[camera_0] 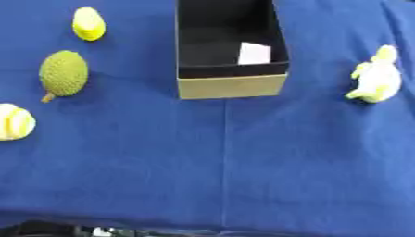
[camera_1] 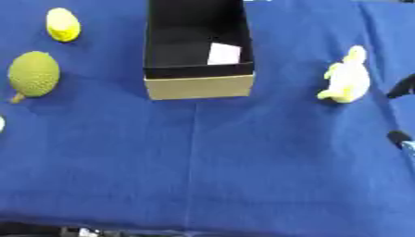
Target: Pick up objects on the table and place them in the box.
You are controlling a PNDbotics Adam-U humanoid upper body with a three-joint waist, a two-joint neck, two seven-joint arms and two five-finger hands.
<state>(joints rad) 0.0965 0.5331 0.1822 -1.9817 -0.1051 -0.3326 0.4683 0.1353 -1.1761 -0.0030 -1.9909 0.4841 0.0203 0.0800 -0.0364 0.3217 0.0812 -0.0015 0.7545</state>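
An open cardboard box (camera_0: 232,86) with a black inside stands at the top middle; a white slip (camera_0: 254,53) lies in it. To its left lie a yellow lemon-shaped fruit (camera_0: 88,23), a green spiky fruit (camera_0: 63,72) and a yellow-and-white striped thing (camera_0: 14,121) at the left edge. To the box's right sits a yellow-and-white toy (camera_1: 347,77). Dark parts of my right hand (camera_1: 403,86) show at the right edge of the right eye view, just right of the toy and apart from it. My left hand is out of sight.
A blue cloth (camera_0: 227,166) covers the table, with a crease running down from the box. The table's front edge (camera_0: 203,227) crosses the bottom of the view, with dark floor beyond it.
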